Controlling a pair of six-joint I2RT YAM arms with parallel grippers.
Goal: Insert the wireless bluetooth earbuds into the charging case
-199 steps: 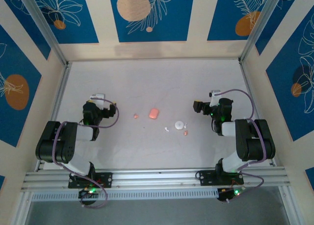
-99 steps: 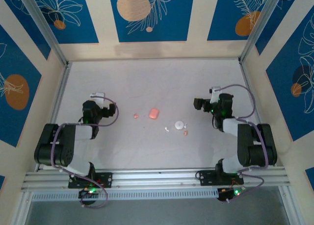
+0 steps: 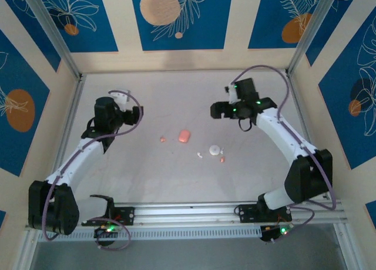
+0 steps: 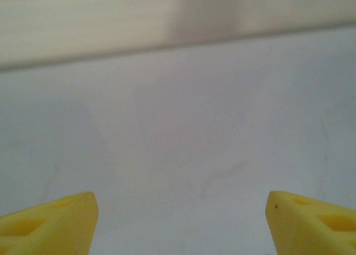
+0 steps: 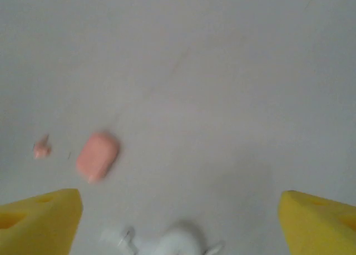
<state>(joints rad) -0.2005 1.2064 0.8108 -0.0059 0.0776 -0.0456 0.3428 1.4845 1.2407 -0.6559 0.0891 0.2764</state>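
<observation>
Left end effector: positioned above the left half of the pale grey tabletop, pointing toward the centre. In the left wrist view, the left end effector has its two yellow fingertips spread wide and grips nothing. Bare tabletop lies between them.

Right end effector: positioned above the right half of the tabletop, pointing toward the centre. In the right wrist view, the right end effector also has its jaws spread wide and is empty.

Small salmon-pink rounded-rectangle plastic charging case: lies flat on the tabletop between the two end effectors and nearer the arm bases than either. It is well apart from both. In the right wrist view, the charging case sits ahead of the jaws and left of centre, beyond the left-hand fingertip and outside the gap.

Tiny salmon-pink rounded earbuds: one earbud lies near the case on the side toward the left end effector, apart from it. The same earbud appears just left of the case in the right wrist view. The second earbud lies beside the white round disc-like object, on its near side. A small white fragment rests to the left of the disc.
</observation>
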